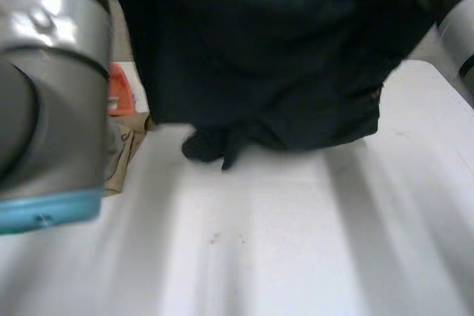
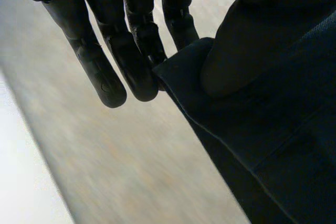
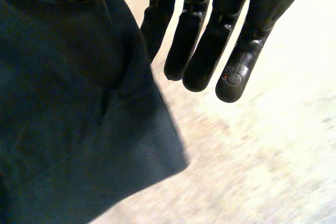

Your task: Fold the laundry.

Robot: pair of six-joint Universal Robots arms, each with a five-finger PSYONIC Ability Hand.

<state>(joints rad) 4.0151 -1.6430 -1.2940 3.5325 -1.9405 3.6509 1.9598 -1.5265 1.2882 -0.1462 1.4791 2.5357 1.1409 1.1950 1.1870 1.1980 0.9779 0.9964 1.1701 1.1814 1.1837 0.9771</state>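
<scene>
The dark garment [image 1: 259,57] hangs spread at the worktop's [image 1: 281,242] twelve o'clock, its lower hem brushing the surface. The left robot hand [image 2: 131,51] and the right robot hand [image 3: 210,45] each appear to pinch an upper corner between straight fingers and a bare thumb. No fold looks made yet. More clothes [image 1: 126,149] wait at nine o'clock.

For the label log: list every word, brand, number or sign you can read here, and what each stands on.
None can be read.
The cloth: plain dark, no print or tag in sight.
The orange thing at the left of the table: pale marks, too blurred to read.
</scene>
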